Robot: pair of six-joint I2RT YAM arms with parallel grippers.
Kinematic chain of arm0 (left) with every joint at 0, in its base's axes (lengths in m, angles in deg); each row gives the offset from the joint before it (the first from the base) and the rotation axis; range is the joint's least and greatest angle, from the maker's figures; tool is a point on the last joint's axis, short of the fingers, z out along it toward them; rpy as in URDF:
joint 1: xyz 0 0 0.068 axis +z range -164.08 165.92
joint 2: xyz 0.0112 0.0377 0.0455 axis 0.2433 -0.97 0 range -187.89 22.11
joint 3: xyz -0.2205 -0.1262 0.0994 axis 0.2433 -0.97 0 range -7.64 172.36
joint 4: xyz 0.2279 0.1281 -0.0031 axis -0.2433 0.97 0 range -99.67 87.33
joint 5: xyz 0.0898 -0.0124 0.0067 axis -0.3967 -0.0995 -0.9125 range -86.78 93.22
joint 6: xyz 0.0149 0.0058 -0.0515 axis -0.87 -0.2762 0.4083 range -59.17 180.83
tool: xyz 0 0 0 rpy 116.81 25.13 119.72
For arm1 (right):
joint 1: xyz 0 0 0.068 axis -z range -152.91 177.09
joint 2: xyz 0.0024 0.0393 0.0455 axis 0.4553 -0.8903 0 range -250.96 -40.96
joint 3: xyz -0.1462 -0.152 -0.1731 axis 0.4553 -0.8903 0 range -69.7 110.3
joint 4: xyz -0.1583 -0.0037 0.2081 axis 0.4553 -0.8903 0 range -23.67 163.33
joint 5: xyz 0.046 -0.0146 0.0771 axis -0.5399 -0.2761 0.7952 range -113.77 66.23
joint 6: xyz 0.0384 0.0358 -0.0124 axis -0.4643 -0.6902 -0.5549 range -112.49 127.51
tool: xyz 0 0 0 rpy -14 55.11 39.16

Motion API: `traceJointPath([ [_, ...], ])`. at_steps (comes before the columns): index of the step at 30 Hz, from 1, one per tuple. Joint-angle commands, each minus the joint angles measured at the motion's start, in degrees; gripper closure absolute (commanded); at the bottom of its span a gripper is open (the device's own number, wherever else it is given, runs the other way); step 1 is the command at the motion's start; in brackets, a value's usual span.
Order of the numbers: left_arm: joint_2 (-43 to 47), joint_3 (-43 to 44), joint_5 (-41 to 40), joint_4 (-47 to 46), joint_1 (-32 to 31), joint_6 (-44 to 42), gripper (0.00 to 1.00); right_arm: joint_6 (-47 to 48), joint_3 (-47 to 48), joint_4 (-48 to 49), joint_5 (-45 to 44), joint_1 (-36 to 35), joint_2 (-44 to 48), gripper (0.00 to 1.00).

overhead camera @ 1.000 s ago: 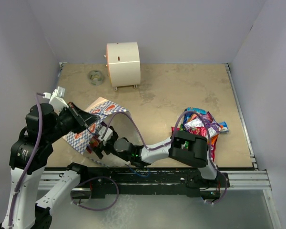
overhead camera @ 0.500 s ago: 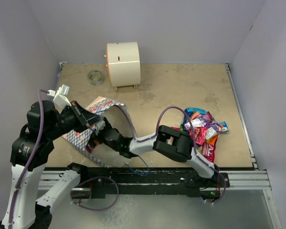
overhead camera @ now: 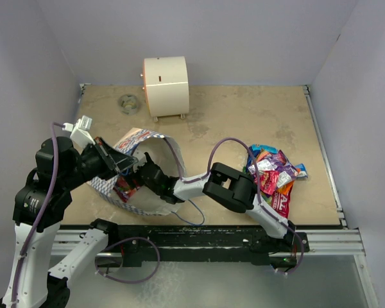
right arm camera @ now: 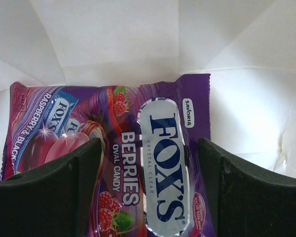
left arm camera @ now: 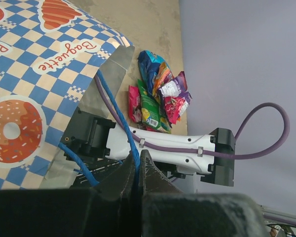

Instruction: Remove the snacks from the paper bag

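The blue-and-white checkered paper bag (overhead camera: 138,141) lies on its side at the left, mouth facing right. My left gripper (left arm camera: 136,165) is shut on its blue cord handle (left arm camera: 116,111) and holds the mouth up. My right gripper (right arm camera: 150,148) is open deep inside the bag, its fingers on either side of a purple Fox's berries candy packet (right arm camera: 160,163) that lies on the white bag floor. In the top view the right wrist (overhead camera: 155,179) goes into the bag mouth and its fingers are hidden. A pile of snacks (overhead camera: 274,173) lies on the table at the right; it also shows in the left wrist view (left arm camera: 158,96).
A cream cylindrical box (overhead camera: 165,85) stands at the back, with a small round grey object (overhead camera: 128,103) to its left. Walls close in the table on the left, back and right. The right arm stretches low across the table's front, from its base to the bag.
My right arm has reached down from the bag's mouth to deep inside it. The left gripper has held the handle in place and the bag's mouth stands wider.
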State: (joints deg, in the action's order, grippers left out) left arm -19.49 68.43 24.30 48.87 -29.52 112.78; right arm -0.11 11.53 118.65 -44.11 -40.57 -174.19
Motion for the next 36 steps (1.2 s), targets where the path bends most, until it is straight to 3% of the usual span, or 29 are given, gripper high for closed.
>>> traceJointPath([
  [1,1.1,0.8,0.1,-0.5,0.0,1.8,1.0,-2.6,3.0,-5.6,-4.8,0.6,-1.8,0.22],
  [5,2.0,-0.6,-0.3,-0.3,0.0,2.8,1.0,-2.2,4.6,-9.4,-8.5,0.9,-2.6,0.31],
  [13,4.1,-2.5,-2.9,1.2,0.0,4.8,1.0,0.9,5.5,-9.0,-6.9,1.3,0.9,0.71],
  [20,4.4,-3.1,-5.3,0.8,0.0,6.3,1.0,4.2,8.3,-10.2,-4.3,1.3,4.4,0.99],
  [36,2.0,-4.8,-5.2,-7.1,0.0,6.6,1.0,0.5,-2.8,-9.8,1.5,0.4,19.7,1.0],
])
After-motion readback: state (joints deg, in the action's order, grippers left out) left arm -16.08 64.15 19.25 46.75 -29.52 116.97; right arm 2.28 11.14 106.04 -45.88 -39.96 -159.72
